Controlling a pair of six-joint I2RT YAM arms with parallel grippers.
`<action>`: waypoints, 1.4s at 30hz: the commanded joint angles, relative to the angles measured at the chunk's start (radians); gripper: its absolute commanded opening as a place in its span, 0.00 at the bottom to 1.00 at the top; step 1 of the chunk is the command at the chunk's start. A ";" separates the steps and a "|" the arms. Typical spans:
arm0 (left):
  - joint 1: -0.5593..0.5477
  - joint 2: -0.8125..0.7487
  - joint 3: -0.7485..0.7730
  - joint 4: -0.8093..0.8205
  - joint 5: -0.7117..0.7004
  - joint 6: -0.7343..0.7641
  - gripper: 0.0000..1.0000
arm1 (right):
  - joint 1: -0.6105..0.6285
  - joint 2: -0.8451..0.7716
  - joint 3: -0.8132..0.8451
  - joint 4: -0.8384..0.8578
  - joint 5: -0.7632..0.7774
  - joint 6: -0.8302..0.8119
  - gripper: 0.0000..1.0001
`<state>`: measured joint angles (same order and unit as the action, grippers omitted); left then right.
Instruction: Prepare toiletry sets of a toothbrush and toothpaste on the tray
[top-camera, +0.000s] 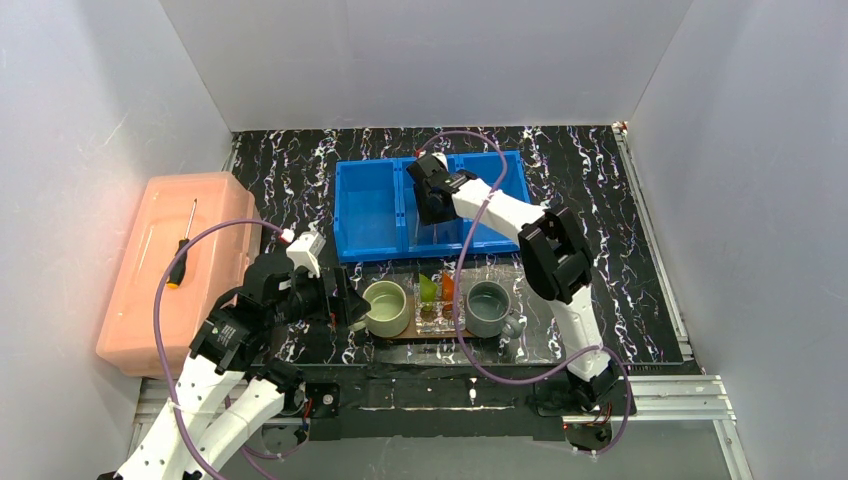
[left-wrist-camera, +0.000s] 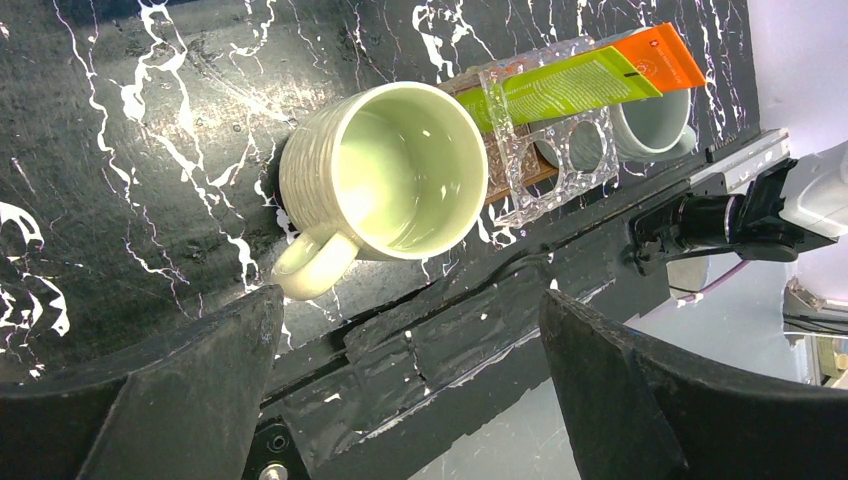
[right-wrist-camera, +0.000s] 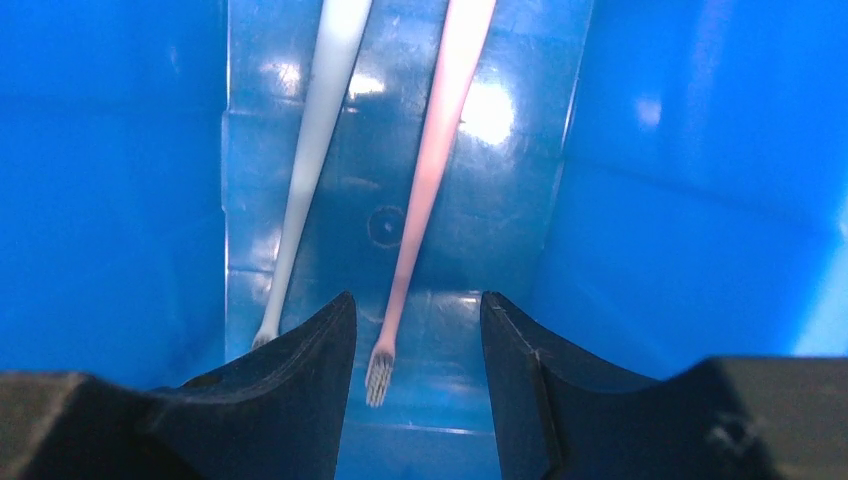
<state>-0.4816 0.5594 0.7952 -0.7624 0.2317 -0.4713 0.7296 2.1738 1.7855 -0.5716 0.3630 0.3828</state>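
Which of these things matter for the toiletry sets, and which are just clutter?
Job: white toothbrush, pink toothbrush, green tube, orange tube, tray.
Lying about: green mug, grey mug, clear holder, blue bin, screwdriver, pink box.

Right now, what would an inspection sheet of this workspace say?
Surface: black marbled tabletop.
Job's things: white toothbrush and pink toothbrush in blue bin; lime-green tube and orange tube in clear holder on wooden tray.
Clutter: pale green mug, grey mug, screwdriver on pink box.
Grippers: right gripper open, astride pink toothbrush's head; left gripper open, near green mug.
Cables: purple cables loop off both arms.
Surroundings: white walls.
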 joint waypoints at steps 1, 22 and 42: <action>0.000 -0.007 -0.002 0.007 0.017 0.017 0.99 | -0.015 0.038 0.058 0.032 -0.012 0.036 0.57; 0.000 -0.001 -0.002 0.006 0.015 0.017 0.99 | -0.043 0.111 0.016 0.075 -0.092 0.052 0.06; 0.000 0.007 -0.002 0.003 0.000 0.013 0.99 | -0.047 -0.102 -0.096 0.169 -0.081 0.055 0.01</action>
<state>-0.4816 0.5644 0.7952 -0.7616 0.2359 -0.4683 0.6895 2.1807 1.6993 -0.4419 0.2653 0.4316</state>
